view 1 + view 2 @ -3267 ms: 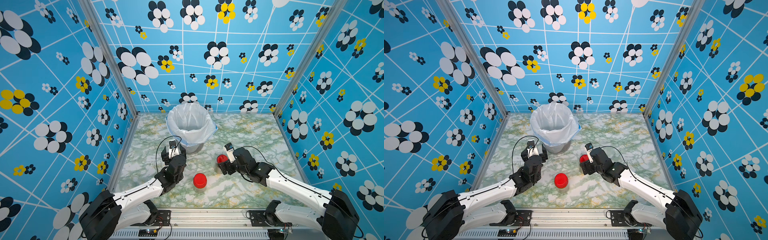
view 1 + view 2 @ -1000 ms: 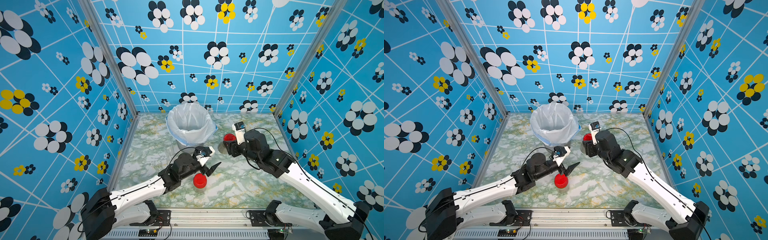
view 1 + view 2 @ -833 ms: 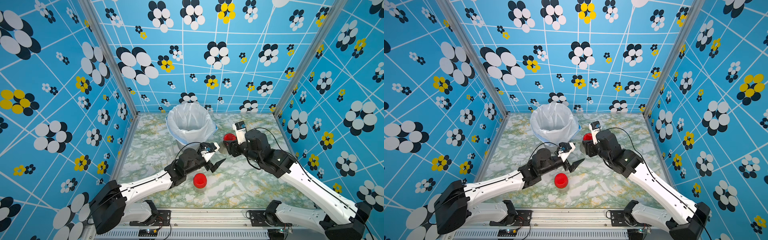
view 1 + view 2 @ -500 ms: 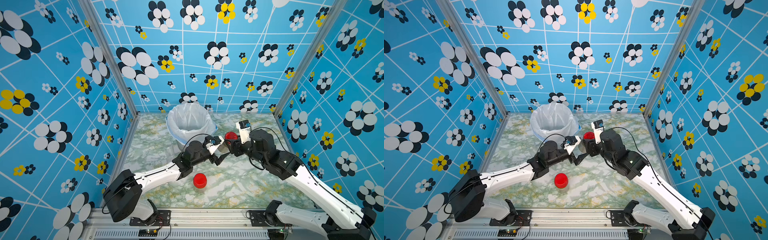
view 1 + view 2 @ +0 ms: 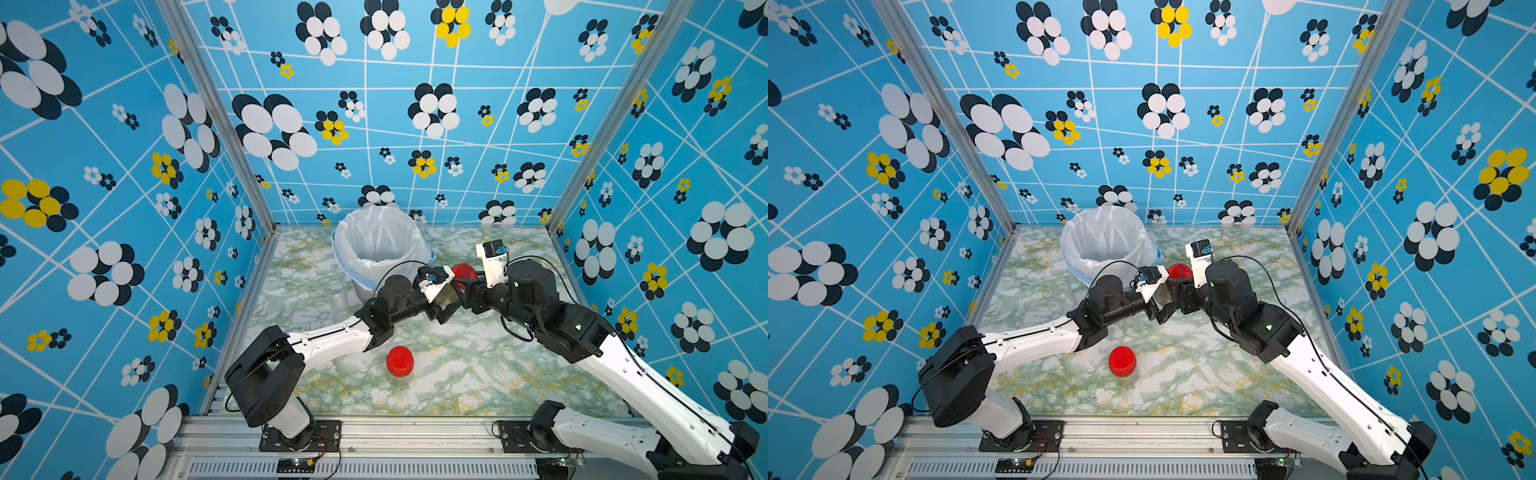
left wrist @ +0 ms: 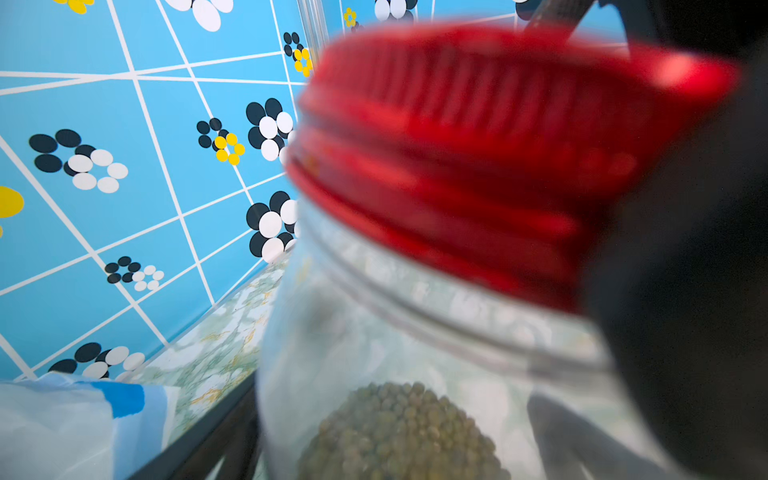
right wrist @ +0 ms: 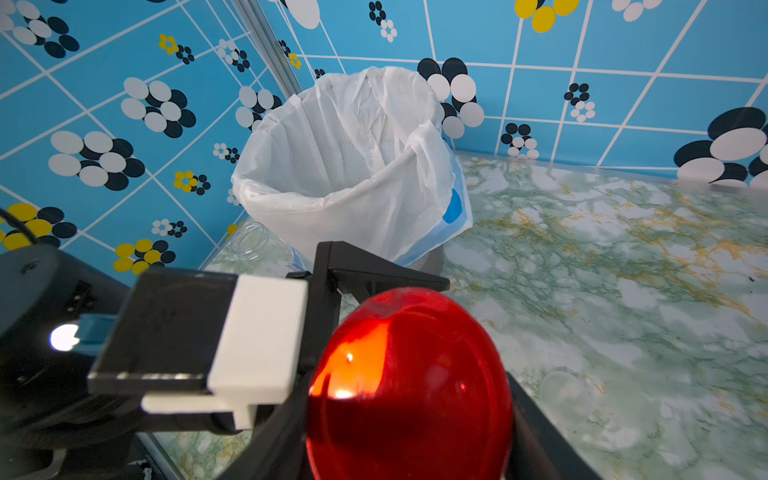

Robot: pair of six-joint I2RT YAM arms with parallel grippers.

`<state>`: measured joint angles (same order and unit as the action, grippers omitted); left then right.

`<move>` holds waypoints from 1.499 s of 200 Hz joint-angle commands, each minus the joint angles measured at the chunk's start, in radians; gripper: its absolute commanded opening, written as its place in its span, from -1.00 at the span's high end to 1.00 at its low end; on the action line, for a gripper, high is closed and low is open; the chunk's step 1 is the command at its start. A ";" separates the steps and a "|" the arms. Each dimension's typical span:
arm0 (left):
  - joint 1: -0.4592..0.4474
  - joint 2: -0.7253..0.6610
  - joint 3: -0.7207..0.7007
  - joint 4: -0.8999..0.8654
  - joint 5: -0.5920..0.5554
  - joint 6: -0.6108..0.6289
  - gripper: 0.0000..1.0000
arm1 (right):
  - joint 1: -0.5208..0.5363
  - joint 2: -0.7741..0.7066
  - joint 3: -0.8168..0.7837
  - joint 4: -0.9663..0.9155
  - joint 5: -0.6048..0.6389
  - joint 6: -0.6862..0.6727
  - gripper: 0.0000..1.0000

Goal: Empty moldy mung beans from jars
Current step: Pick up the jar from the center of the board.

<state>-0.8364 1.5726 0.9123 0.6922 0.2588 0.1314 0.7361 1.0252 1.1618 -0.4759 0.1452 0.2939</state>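
Right claw (image 5: 467, 291) grips jar (image 6: 415, 332) — left claw (image 5: 448, 302) open beside it, bin (image 5: 345, 266) behind.

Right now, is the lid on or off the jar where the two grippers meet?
On. In the left wrist view the red lid sits over the neck of the jar, with the mung beans inside.

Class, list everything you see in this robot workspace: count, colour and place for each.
standing jar: one, clear, red lid, table front
held jar: one, clear, red lid, between the grippers
open jar: one, clear, lidless, left of the bin
mung beans: a mass, olive-green, inside the held jar
bin: one, white bag liner, back of the table
table: one, green-white marble, under everything
right gripper: one, black, shut on the held jar's lid
left gripper: one, black, wide around the held jar's body
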 commanded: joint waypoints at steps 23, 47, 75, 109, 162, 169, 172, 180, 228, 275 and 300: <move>0.027 0.017 0.015 0.110 0.006 -0.032 -0.51 | -0.002 -0.018 0.039 0.059 -0.040 0.020 0.19; 0.035 0.015 0.022 0.092 0.019 -0.034 -0.30 | -0.003 -0.020 0.034 0.071 -0.041 0.012 0.20; 0.046 0.004 0.013 0.112 0.024 -0.050 -0.10 | -0.003 -0.012 0.036 0.070 -0.047 0.011 0.20; 0.072 -0.025 0.012 0.091 0.043 -0.120 0.11 | -0.004 0.006 0.040 0.070 -0.060 -0.014 0.17; 0.086 -0.146 0.102 -0.249 0.012 -0.140 0.33 | -0.059 0.097 0.096 0.104 -0.193 -0.028 0.16; 0.088 -0.163 0.104 -0.272 0.007 -0.139 0.35 | -0.059 0.104 0.101 0.120 -0.211 -0.031 0.16; 0.090 -0.171 0.104 -0.279 0.007 -0.140 0.35 | -0.059 0.106 0.105 0.127 -0.216 -0.034 0.16; 0.098 -0.192 0.110 -0.300 0.011 -0.152 0.35 | -0.059 0.115 0.116 0.132 -0.222 -0.038 0.16; 0.201 -0.268 0.156 -0.400 0.109 -0.302 0.39 | -0.060 0.189 0.198 0.139 -0.291 -0.070 0.12; 0.220 -0.334 0.137 -0.483 0.080 -0.282 0.43 | -0.060 0.197 0.217 0.150 -0.292 -0.061 -0.44; 0.221 -0.357 0.121 -0.488 0.072 -0.273 0.43 | -0.060 0.197 0.219 0.149 -0.288 -0.057 -0.50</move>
<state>-0.6445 1.2720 1.0241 0.1787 0.3740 -0.0982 0.6857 1.2369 1.3628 -0.2798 -0.1661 0.2623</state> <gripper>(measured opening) 0.748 0.743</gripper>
